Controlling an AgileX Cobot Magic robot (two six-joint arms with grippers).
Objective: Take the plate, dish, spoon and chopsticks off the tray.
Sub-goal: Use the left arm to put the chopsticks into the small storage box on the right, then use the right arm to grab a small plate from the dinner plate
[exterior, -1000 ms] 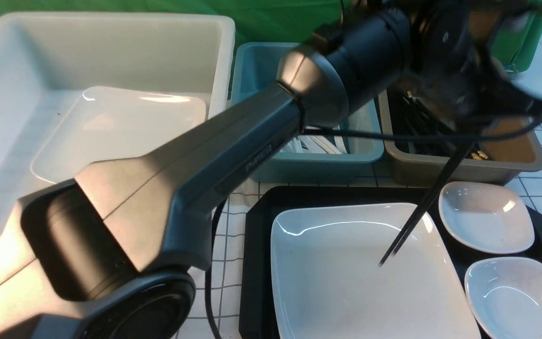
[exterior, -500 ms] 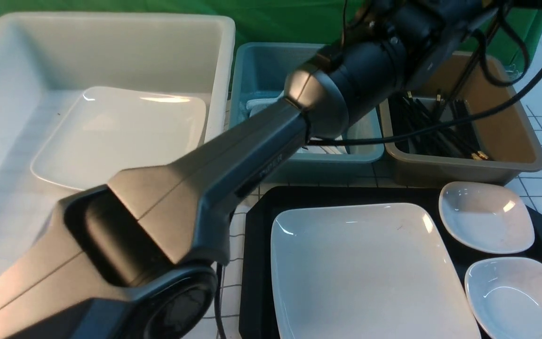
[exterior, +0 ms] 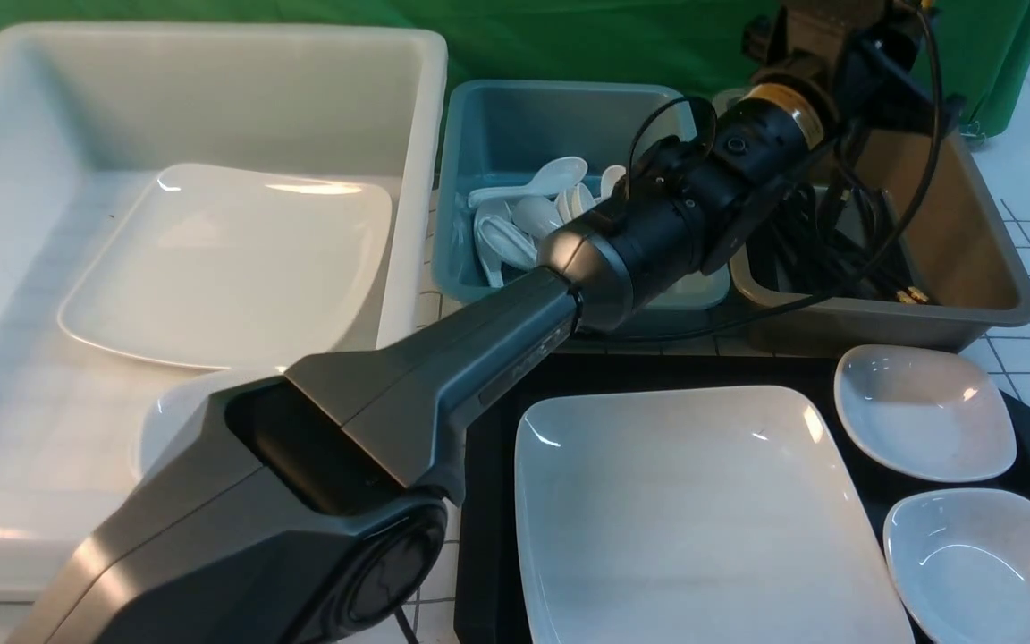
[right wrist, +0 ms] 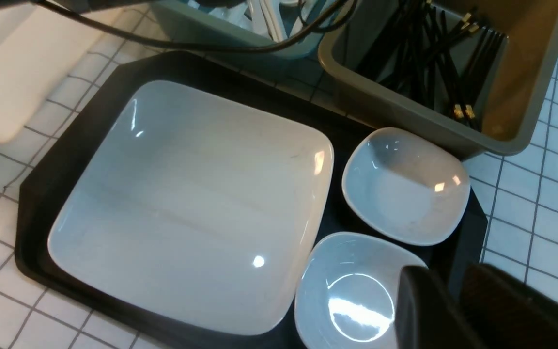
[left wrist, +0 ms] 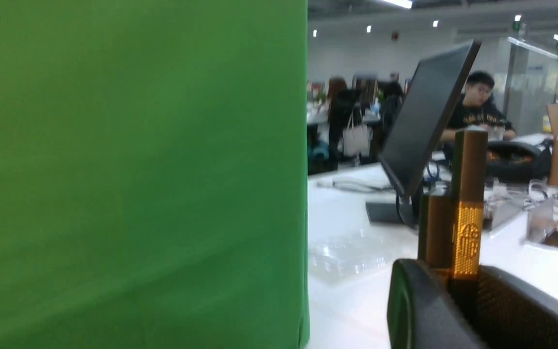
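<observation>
Left gripper (left wrist: 456,295): closed on the chopsticks (left wrist: 468,203), whose gold-banded thick ends stand up between its fingers at the lower right of the left wrist view.
Left arm (exterior: 479,358): runs from lower left to upper right of the front view and ends above the brown tub (exterior: 882,324).
Brown tub: upper right of the front view, with many black sticks inside. Whether the held pair's tips reach into it cannot be told.
Blue tub (exterior: 515,125): upper centre, just beside the brown tub, with white spoons (exterior: 515,233) heaped inside.
Tray (exterior: 488,501): lower right of the front view. No spoon and no chopsticks show on it.
Plate (exterior: 703,510): covers the left and middle of the tray.
Dishes: two along the right side of the tray, one (exterior: 924,411) above the other (exterior: 984,563) in the frame, both just beside the plate.
Right gripper (right wrist: 456,310): lower right of the right wrist view, over the tray's corner. Its fingers are near together with nothing between them.
White tub (exterior: 211,98): upper left, holding a second plate (exterior: 229,259).
Done, as judged: the spoon is probably among the spoons in the blue tub. The chopsticks are off the tray and in the left gripper.
Left to do: release the chopsticks, then clear the plate and both dishes. The right gripper hangs nearest those.
</observation>
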